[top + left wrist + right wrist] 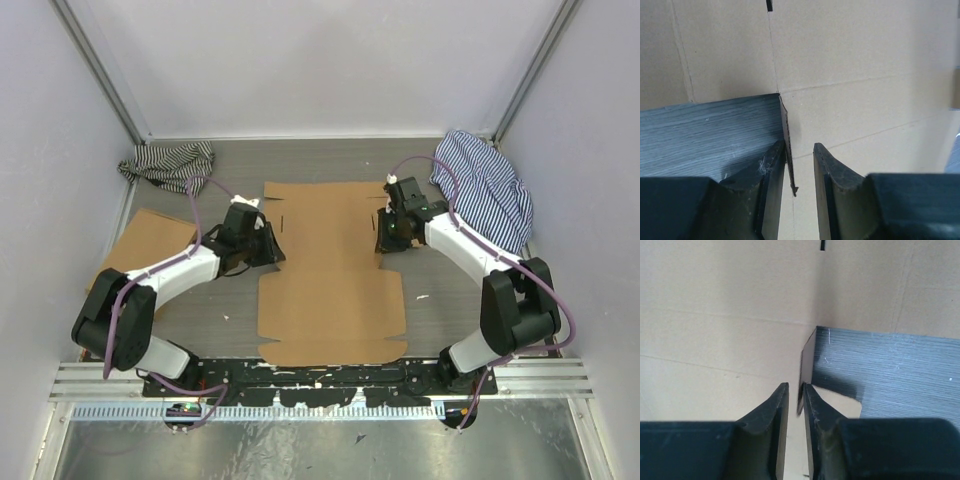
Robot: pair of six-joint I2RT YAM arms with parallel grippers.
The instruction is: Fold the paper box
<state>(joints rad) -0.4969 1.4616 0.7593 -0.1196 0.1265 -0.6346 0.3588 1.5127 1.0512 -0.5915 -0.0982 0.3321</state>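
Observation:
The paper box (330,290) lies as a flat brown die-cut sheet in the middle of the table. My left gripper (272,247) is at the sheet's left edge and my right gripper (385,243) is at its right edge. In the left wrist view the left gripper (800,145) stands open around a raised side flap (786,135), which leans on the left finger with a clear gap to the right one. In the right wrist view the right gripper (795,386) is only slightly open. A raised flap (807,357) stands against its right finger.
A second flat cardboard piece (150,240) lies at the left, partly under the left arm. One striped cloth (170,162) is bunched at the back left, another (490,190) at the back right. Walls close in the sides and back. A metal rail (320,385) runs along the near edge.

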